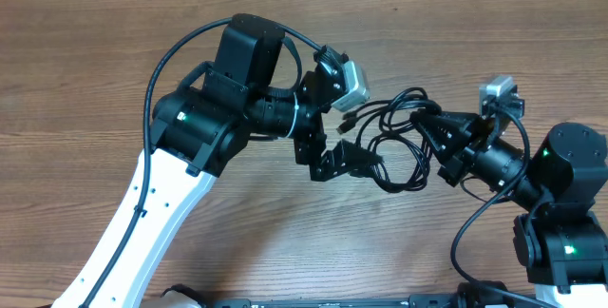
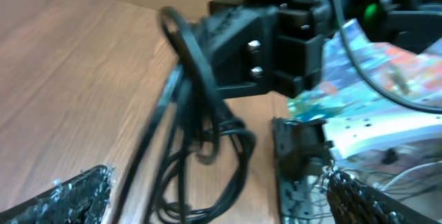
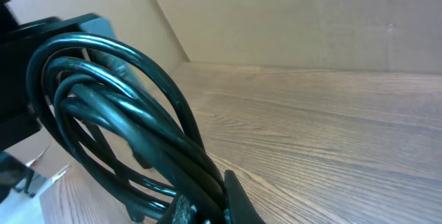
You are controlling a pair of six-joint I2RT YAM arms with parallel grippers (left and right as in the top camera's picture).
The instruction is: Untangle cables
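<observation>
The right pincer grips a looped bunch of black cables well above the tabletop. The left pincer stands released, fingers spread wide, at the bunch's opposite side.

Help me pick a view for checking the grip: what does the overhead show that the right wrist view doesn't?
Only overhead: both arms, the left gripper open beside the bundle, and how the cables hang in the air between the grippers. Only right wrist: a close look at several strands arching up from where the right gripper pinches them. Both: the looped black cables and the wooden tabletop.
</observation>
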